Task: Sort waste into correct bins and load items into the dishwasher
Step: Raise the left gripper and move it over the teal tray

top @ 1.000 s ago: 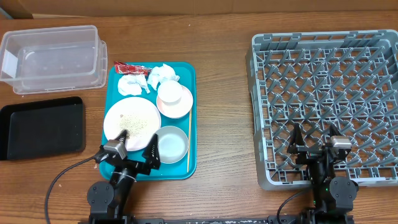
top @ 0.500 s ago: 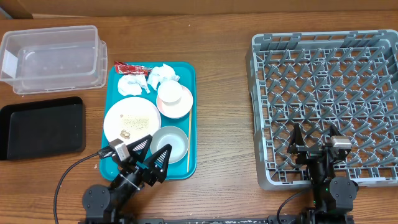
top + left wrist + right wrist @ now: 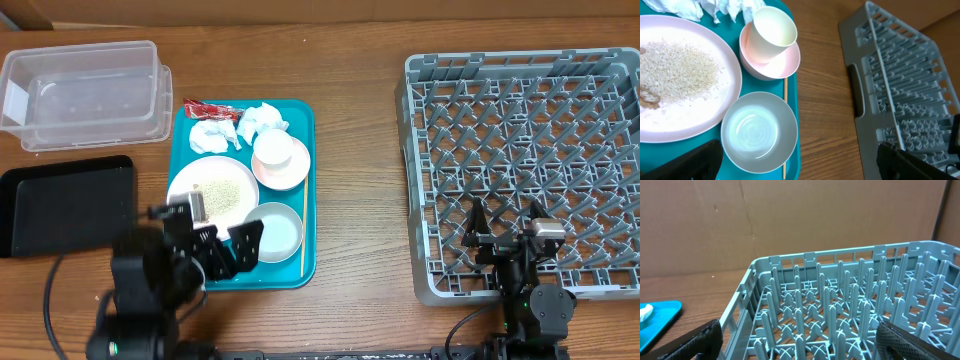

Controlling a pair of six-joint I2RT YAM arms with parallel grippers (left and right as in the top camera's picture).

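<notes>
So my left gripper [image 3: 228,243] swung over the round white bowl [image 3: 759,131], jaws spread, empty; right gripper [image 3: 506,228] sat unmoved, open, by the grey pegged plastic dish rack [image 3: 520,120]. Bowl pickup likely next.

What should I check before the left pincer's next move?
1. Open left pincer: ok.
2. Empty bowl, ready to load: ok.
3. Waste off the plate: not ok, rice and a brown lump lie on it.
4. Free rack: ok, nothing in it.
5. Idle right pincer away from the tray: ok, open above the rack.
6. Height of left pincer over bowl: ok, well clear of it.
</notes>
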